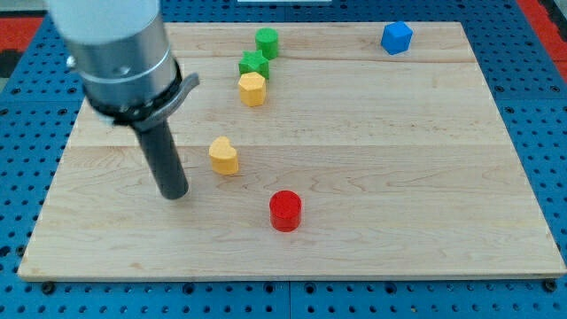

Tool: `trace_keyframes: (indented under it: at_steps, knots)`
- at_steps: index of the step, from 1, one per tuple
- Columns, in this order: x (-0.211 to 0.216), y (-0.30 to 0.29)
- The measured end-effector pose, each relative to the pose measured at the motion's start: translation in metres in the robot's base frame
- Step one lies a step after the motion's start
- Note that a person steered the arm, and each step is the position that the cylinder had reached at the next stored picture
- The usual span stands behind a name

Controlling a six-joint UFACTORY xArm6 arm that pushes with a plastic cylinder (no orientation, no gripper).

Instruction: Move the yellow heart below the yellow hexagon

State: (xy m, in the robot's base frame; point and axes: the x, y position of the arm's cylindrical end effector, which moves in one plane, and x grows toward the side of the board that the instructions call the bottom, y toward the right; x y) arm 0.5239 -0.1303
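Note:
The yellow heart [224,155] lies on the wooden board, left of centre. The yellow hexagon [252,89] sits above it and slightly to the right, near the view's top. My tip [174,194] rests on the board to the left of the heart and a little below it, a short gap apart, not touching it. The dark rod rises from the tip to the grey arm body at the view's top left.
A green star block [253,64] touches the hexagon's upper side, with a green cylinder [267,42] just above it. A red cylinder [285,211] lies below and right of the heart. A blue cube [397,37] sits at the top right. The board [399,177] lies on a blue pegboard.

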Motion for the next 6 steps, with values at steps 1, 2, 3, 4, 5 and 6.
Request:
trace_keyframes:
  at_steps: [1, 2, 3, 4, 5, 6]
  knots:
    - [-0.016, 0.046]
    - [-0.067, 0.048]
    - [-0.096, 0.059]
    - [-0.098, 0.071]
    - [-0.076, 0.035]
    - [-0.061, -0.018]
